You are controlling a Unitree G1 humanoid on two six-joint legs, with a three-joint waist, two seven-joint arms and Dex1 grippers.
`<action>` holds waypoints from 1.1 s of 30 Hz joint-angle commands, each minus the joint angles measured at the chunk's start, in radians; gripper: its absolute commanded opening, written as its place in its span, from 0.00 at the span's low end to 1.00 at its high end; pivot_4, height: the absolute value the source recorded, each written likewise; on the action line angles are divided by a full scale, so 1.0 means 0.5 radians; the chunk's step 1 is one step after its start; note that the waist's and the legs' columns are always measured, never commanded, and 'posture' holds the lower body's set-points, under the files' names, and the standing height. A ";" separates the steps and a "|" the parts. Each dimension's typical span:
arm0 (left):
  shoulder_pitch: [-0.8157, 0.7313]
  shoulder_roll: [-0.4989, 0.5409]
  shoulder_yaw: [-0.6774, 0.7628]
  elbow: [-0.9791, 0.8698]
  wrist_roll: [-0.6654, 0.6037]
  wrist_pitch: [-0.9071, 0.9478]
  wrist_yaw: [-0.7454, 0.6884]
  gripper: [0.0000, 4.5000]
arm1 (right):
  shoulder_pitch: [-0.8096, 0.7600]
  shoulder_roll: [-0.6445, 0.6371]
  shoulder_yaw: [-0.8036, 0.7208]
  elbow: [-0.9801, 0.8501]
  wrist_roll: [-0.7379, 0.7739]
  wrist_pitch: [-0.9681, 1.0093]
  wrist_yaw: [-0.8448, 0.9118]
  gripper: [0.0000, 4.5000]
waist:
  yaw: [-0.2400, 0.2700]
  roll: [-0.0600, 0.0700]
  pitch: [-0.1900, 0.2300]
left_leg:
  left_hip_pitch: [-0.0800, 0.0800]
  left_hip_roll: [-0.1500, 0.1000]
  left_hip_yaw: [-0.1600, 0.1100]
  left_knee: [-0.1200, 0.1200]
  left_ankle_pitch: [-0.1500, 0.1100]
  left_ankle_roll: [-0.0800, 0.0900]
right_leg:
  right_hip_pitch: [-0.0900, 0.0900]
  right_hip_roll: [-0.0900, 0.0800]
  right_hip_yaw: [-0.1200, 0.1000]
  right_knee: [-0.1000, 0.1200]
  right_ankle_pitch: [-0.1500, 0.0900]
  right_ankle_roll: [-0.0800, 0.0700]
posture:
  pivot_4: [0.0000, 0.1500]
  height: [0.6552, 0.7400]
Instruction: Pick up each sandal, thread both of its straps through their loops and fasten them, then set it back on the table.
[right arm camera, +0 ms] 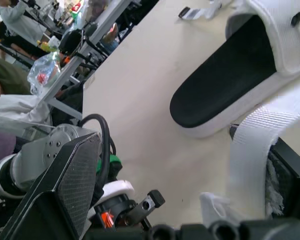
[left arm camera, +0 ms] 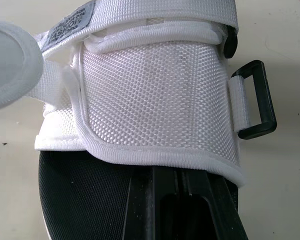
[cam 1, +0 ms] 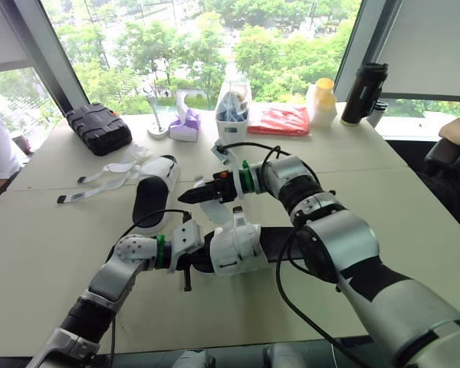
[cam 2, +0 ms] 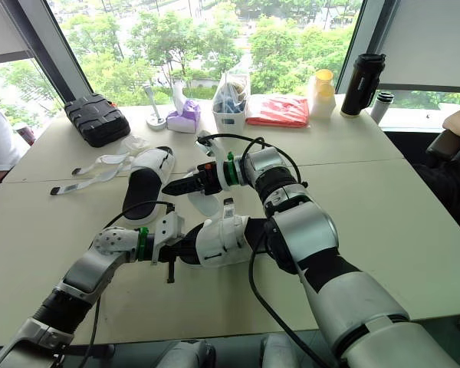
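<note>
Near sandal (cam 1: 234,245) worked between both jaws at the middle of the tabletop (cam 1: 61,253)

The right jaws point left above the sandal, pressed together and pinching its white strap (right arm camera: 252,150), which rises from the sandal to them. The left jaws sit at the sandal's left end, almost pressed together, their tips hidden under the woven white band across the black footbed. A black loop (left arm camera: 257,100) hangs from that band with nothing threaded through it. The second sandal (cam 1: 152,201) lies farther away to the left, with its loose straps (cam 1: 100,180) spread out leftward.
</note>
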State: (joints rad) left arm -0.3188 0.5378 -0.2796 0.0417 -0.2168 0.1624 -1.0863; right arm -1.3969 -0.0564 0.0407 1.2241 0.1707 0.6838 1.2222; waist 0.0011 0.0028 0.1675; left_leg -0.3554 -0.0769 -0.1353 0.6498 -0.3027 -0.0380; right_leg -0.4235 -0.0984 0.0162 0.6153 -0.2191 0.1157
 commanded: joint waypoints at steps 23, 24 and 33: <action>0.067 -0.014 -0.124 0.177 0.136 0.103 0.027 0.00 | 0.313 -0.358 -0.036 -1.286 0.304 0.829 0.240 0.02 | 0.013 0.000 0.000 | -0.002 0.001 0.000 0.001 0.000 0.000 | -0.001 -0.001 0.000 0.000 0.000 0.000 | 1.00 1.00; 0.065 -0.015 -0.123 0.182 0.134 0.104 0.025 0.00 | 0.412 -0.403 -0.032 -1.511 0.369 0.955 0.214 0.02 | 0.016 0.000 0.000 | -0.003 0.001 -0.001 0.001 0.000 0.000 | -0.001 -0.001 0.000 -0.001 0.000 0.000 | 1.00 1.00; 0.074 -0.038 -0.070 0.193 0.053 0.198 -0.001 0.00 | 1.129 -0.715 0.146 -2.806 0.748 1.260 0.042 0.02 | 0.021 0.000 0.000 | -0.002 0.001 0.000 0.001 0.000 0.000 | 0.000 -0.002 -0.001 -0.001 0.000 0.001 | 1.00 1.00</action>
State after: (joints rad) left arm -0.3248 0.5138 -0.2699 0.0565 -0.2296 0.1904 -1.0930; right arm -0.8371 -0.4007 0.1072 -0.0682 0.4846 1.3303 1.2348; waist 0.0117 0.0030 0.1673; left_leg -0.3565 -0.0762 -0.1353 0.6503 -0.3026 -0.0381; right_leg -0.4233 -0.0997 0.0157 0.6147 -0.2196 0.1166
